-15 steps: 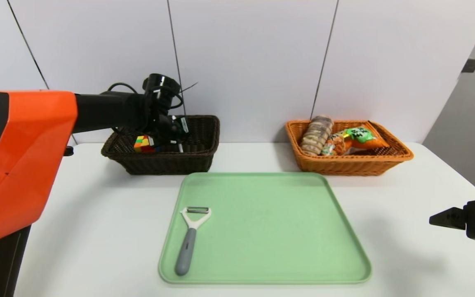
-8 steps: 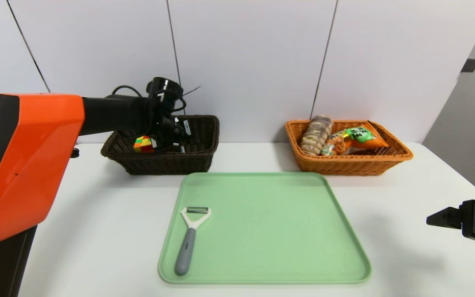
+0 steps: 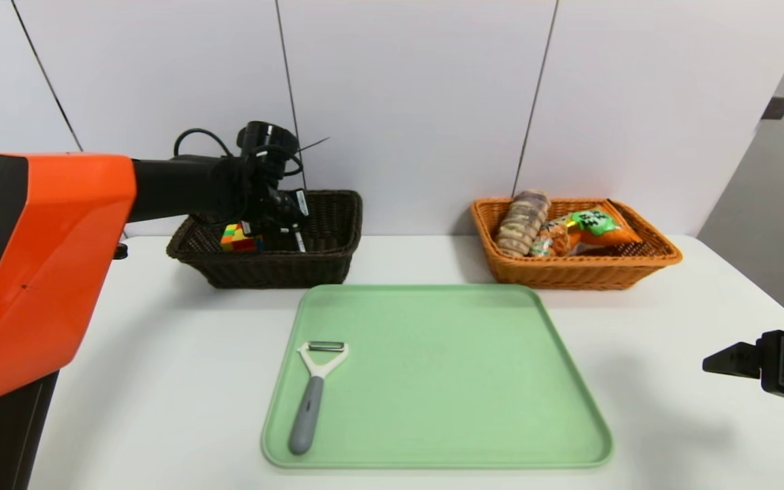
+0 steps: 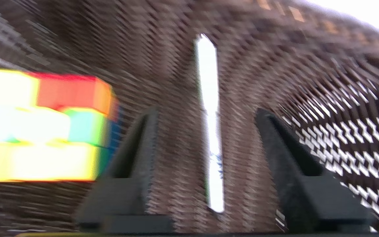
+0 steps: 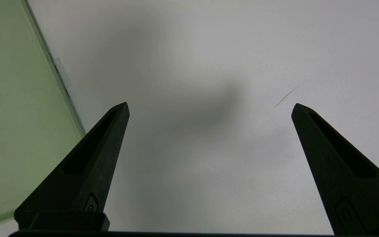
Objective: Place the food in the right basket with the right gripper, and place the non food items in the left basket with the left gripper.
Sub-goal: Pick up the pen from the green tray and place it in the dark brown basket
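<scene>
Right gripper (image 5: pixel 209 112) hangs spread wide over bare white tabletop (image 3: pixel 637 327) beside the green plastic tray (image 3: pixel 446 367) holding a grey-handled white peeler (image 3: pixel 312 395); farther back, left gripper (image 4: pixel 206 115), fingers apart, sits inside the dark wicker basket (image 3: pixel 324 262) above a white pen (image 4: pixel 209 125), colourful puzzle cube (image 4: pixel 41 125) alongside.

Motion blur is smearing the multicoloured puzzle cube (image 4: pixel 41 126) and thin white stick-like object (image 4: pixel 210 125). The black right gripper (image 3: pixel 729 361) is running off the head view's edge.
</scene>
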Robot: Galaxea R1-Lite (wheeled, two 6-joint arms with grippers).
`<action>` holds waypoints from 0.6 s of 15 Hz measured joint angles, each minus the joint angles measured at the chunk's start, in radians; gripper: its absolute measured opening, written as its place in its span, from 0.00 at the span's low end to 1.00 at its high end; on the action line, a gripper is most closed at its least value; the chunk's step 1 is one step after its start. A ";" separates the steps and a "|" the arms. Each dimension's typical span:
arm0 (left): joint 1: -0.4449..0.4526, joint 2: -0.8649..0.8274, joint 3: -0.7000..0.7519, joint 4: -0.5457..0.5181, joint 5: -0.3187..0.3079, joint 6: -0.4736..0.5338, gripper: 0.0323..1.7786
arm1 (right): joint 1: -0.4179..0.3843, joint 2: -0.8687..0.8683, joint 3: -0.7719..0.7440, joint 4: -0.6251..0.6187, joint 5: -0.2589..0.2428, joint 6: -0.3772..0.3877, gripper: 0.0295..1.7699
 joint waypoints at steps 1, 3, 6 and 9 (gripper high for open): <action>0.000 -0.006 0.001 0.008 0.014 0.013 0.67 | 0.000 0.000 0.003 0.000 0.001 0.000 0.97; 0.005 -0.030 0.002 0.036 0.014 0.026 0.73 | 0.000 -0.001 0.005 0.000 0.004 0.000 0.97; 0.010 -0.112 0.003 0.137 -0.044 0.040 0.81 | 0.002 -0.001 0.007 0.000 0.004 0.002 0.97; -0.011 -0.222 0.003 0.331 -0.119 0.062 0.85 | 0.001 -0.003 0.006 0.001 0.002 0.001 0.97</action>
